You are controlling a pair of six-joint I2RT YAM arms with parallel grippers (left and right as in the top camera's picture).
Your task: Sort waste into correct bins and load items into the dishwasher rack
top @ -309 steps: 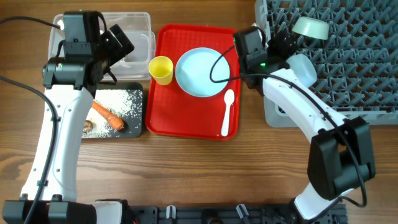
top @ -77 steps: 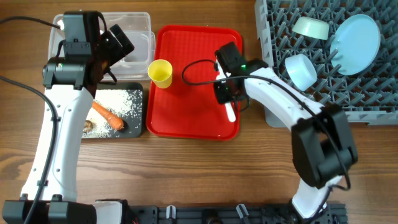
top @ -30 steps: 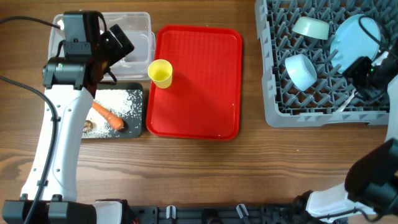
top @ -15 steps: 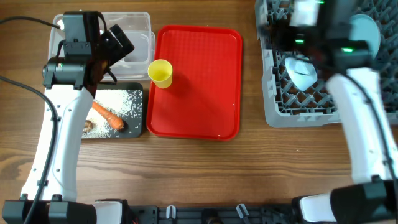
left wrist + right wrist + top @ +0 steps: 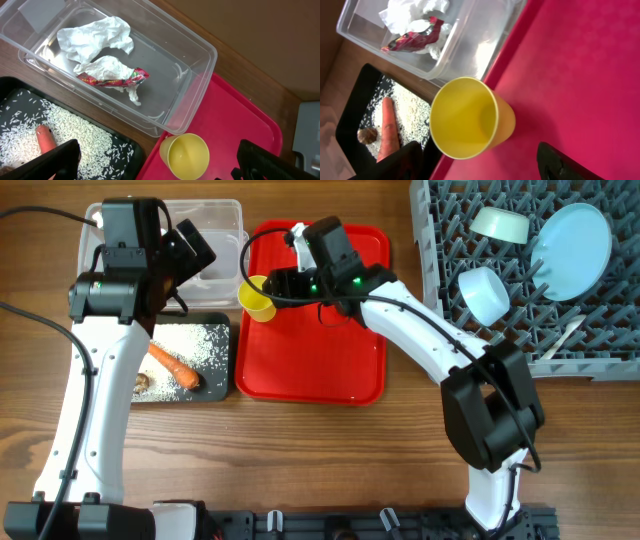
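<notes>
Your left gripper (image 5: 160, 147) hangs above the clear plastic tub (image 5: 225, 225), its fingers spread wide with nothing between them. The tub sits toward the far left corner of the desk (image 5: 300, 460) and holds a crumpled white napkin (image 5: 95, 37) and a red shiny wrapper (image 5: 112, 78). Just beside the tub's near side, the black tray (image 5: 222, 385) carries scattered white rice (image 5: 195, 345) and an orange carrot piece (image 5: 175, 367). A small brown scrap (image 5: 141, 383) lies by the tray's near left corner.

The small yellow cup (image 5: 465, 117) is plain and smooth-walled, with a round rim, its mouth up and nothing inside. It stands upright on the red tray (image 5: 330, 360), at the left edge toward the far left corner. Your right gripper (image 5: 480, 150) is at the cup from the right with its fingers spread. The cup sits just ahead of them, and you can see neither finger touching it.

On the cup's left, the red tray's raised rim is right beside it. The tub's wall stands just past that rim, and the black tray's far right corner is near. To the cup's right, bare red surface runs to the tray's right edge, though your right arm stretches above the far part of it.

Past a strip of wood, the grey dishwasher rack (image 5: 480, 350) fills the desk's far right corner. It holds a pale green bowl (image 5: 499, 223), a pale blue bowl (image 5: 483, 293) and the large pale blue plate (image 5: 570, 238), which leans among the pegs. The white plastic spoon (image 5: 562, 338) lies toward the rack's near edge.
</notes>
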